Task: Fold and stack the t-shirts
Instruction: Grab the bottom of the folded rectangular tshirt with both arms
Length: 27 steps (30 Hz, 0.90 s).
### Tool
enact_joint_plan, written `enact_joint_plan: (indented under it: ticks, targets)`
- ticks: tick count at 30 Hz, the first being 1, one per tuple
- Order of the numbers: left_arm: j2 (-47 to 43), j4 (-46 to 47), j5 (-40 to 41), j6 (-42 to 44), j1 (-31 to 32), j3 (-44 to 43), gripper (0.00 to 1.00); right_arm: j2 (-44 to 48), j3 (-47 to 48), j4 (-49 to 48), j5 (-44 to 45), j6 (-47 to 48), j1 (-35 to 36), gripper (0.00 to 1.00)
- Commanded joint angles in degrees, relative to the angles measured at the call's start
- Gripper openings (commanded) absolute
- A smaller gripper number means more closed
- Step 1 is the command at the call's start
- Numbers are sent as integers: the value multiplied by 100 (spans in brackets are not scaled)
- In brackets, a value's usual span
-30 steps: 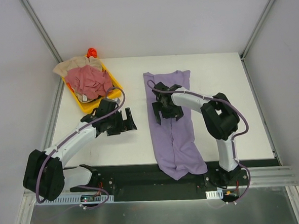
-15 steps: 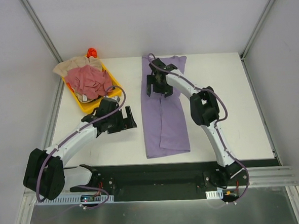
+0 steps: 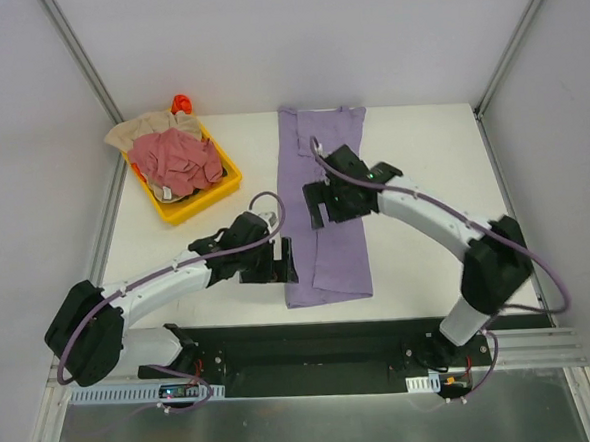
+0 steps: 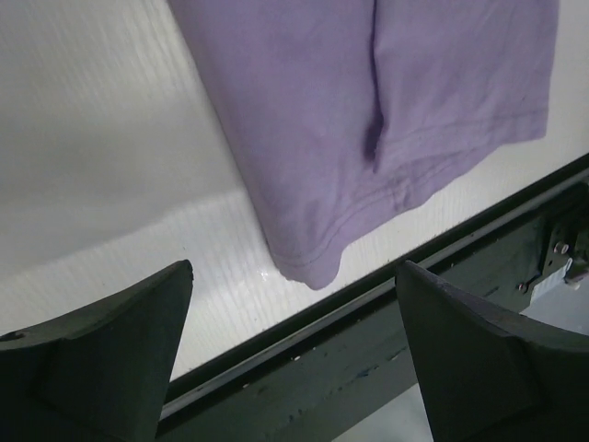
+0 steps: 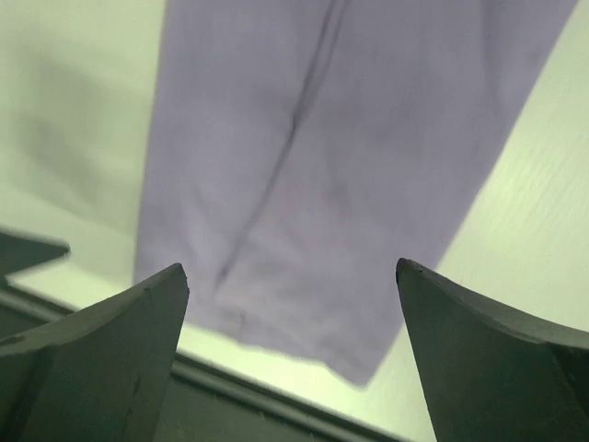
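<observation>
A lavender t-shirt point(image 3: 331, 234) lies flat as a long narrow strip down the middle of the white table, its hem near the front edge. The left wrist view shows that hem corner point(image 4: 308, 267) just ahead of my left gripper point(image 4: 293, 276), which is open and empty. In the top view my left gripper point(image 3: 278, 262) sits beside the strip's lower left edge. My right gripper point(image 3: 321, 204) hovers open over the strip's middle; its own view looks down the purple cloth point(image 5: 340, 175) between the fingers point(image 5: 293, 276). A dusty pink shirt point(image 3: 176, 160) and a beige shirt point(image 3: 144, 128) lie bunched in the tray.
A yellow tray point(image 3: 213, 194) stands at the back left of the table point(image 3: 421, 153), with a small orange-red object point(image 3: 180, 104) behind it. The black mounting rail point(image 3: 313, 345) runs along the table's near edge. Grey walls close in the sides.
The lavender shirt was pulled back onto the table, off the front edge. My right gripper went to the far end, then back to the strip's middle. My left gripper moved right to the hem.
</observation>
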State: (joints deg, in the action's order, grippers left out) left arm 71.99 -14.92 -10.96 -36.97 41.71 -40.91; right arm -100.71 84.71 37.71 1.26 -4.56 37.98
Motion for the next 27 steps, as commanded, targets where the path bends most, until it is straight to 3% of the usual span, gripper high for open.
enact_joint_plan:
  ticks: [1, 6, 13, 20, 23, 27]
  targets:
    - [-71, -20, -3, -477, 503, 285, 88, 1384, -1857, -316, 147, -194, 411, 95]
    - [403, -11, 313, -750, 996, 285, 76, 2019, -3055, -633, 182, -484, 948, 92]
    - [790, -20, 858, -1207, 1085, 513, 66, 1511, -3110, -520, 805, -897, 1195, 92]
    - [1037, -20, 912, -1339, 1093, 557, 41, 1247, -3241, -300, 1385, -1188, 1195, 92]
    - [1037, -11, 885, -1365, 1093, 619, 35, 1220, -3355, -238, 1500, -1311, 1203, 92]
    - [984, -29, 894, -1444, 1093, 707, 17, 1316, -3548, -63, 1711, -1530, 1203, 92]
